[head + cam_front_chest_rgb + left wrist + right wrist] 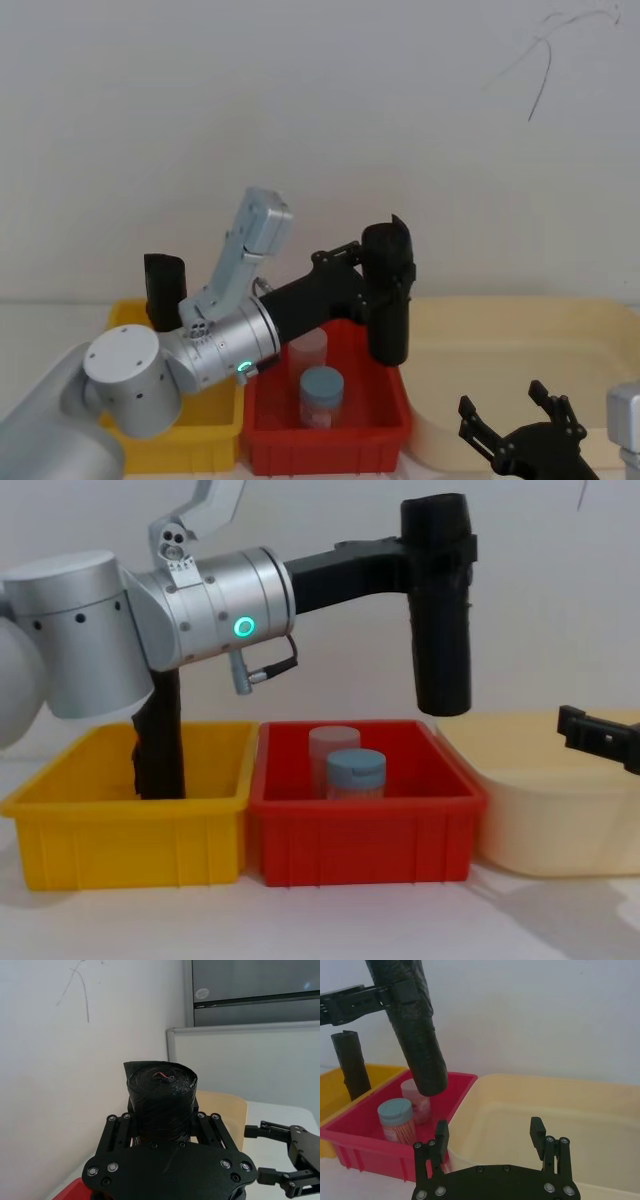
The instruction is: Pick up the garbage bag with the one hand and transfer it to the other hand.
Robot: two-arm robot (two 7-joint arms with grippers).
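The garbage bag [386,300], a thick black wrinkled roll, hangs upright in the air over the right end of the red bin [330,440]. My left gripper [372,270], on the silver arm with a green light, is shut on the roll's upper part [440,555]. In the left wrist view the roll's top [161,1085] sticks up between the fingers. My right gripper [510,415] is low at the right, over the cream tub [520,330], open with nothing between its fingers [441,1135]. It sits below and to the right of the roll's lower end [427,1075].
The red bin holds a blue-lidded jar [355,772] and a pale jar [332,745]. A slimmer black roll [160,745] stands in the yellow bin [125,830] at the left. A white wall is close behind.
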